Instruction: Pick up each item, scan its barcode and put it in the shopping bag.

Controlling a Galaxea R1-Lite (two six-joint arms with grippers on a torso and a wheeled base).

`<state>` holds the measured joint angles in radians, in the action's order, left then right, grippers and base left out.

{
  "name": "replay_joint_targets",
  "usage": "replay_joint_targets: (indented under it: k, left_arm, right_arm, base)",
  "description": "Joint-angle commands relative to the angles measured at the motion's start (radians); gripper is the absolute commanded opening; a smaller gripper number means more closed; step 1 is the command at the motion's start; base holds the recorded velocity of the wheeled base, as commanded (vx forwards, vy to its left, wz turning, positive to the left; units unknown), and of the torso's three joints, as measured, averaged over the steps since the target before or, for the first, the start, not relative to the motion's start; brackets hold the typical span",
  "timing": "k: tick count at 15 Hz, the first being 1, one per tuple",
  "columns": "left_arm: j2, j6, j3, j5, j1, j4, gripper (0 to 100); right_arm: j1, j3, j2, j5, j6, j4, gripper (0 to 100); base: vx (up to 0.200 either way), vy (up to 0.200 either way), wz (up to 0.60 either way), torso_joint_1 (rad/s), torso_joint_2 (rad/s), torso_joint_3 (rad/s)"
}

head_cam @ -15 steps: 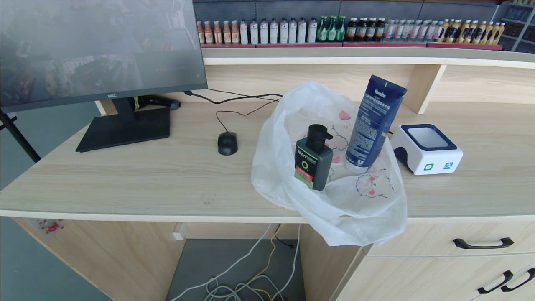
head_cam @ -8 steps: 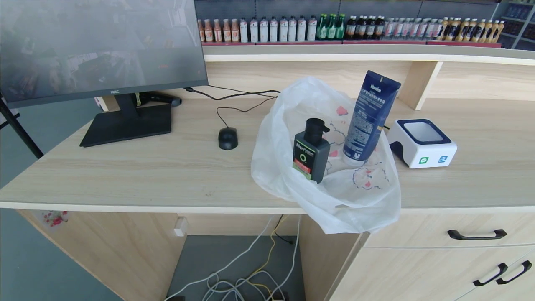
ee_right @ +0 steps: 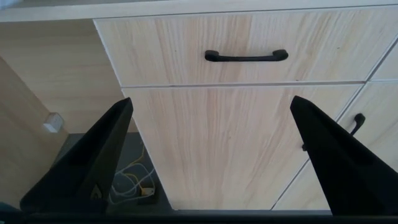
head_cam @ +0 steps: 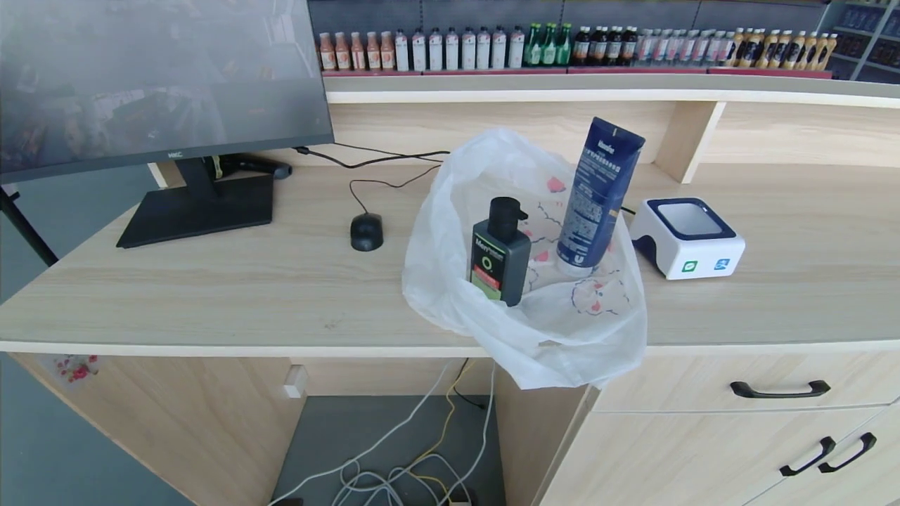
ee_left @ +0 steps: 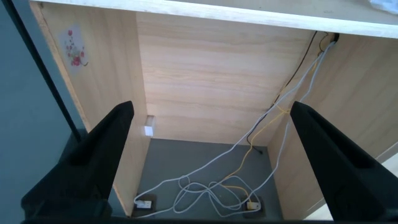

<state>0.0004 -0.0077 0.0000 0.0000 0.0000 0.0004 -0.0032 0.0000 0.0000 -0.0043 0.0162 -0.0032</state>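
A white see-through shopping bag [head_cam: 562, 330] lies spread open on the wooden counter [head_cam: 211, 288], and one corner hangs over the front edge. A dark pump bottle [head_cam: 499, 256] with a green and red label stands upright on the bag's plastic. Beside it a tall blue tube [head_cam: 594, 197] stands on its cap, leaning slightly. The white and blue barcode scanner [head_cam: 685, 239] sits just right of the bag. My left gripper [ee_left: 211, 168] is open, below the counter, facing the kneehole. My right gripper [ee_right: 211, 165] is open in front of the drawers.
A monitor [head_cam: 155, 77] stands at the counter's left, with a black mouse [head_cam: 366, 232] between it and the bag. Loose cables [ee_left: 217, 193] lie on the floor under the counter. Drawers with black handles [ee_right: 246, 56] are below on the right. Bottles [head_cam: 562, 49] line a back shelf.
The head camera has moved, so the whole picture has shifted left and slightly up. The bag, bottle, tube and scanner keep their places on the counter.
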Motion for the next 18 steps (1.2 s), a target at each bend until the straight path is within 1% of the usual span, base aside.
replay_joint_targets:
  k: [1, 18]
  left_arm:
    - [0.000, -0.002, 0.000, 0.000, 0.000, 0.000, 100]
    - [0.000, -0.006, 0.000, 0.000, 0.000, 0.000, 100]
  right_arm:
    - [0.000, 0.000, 0.000, 0.000, 0.001, -0.001, 100]
    - [0.000, 0.000, 0.002, -0.002, 0.010, -0.001, 100]
  base:
    - [0.000, -0.200, 0.00, 0.017, 0.01, -0.002]
    - [0.000, -0.200, 0.00, 0.001, 0.00, 0.003]
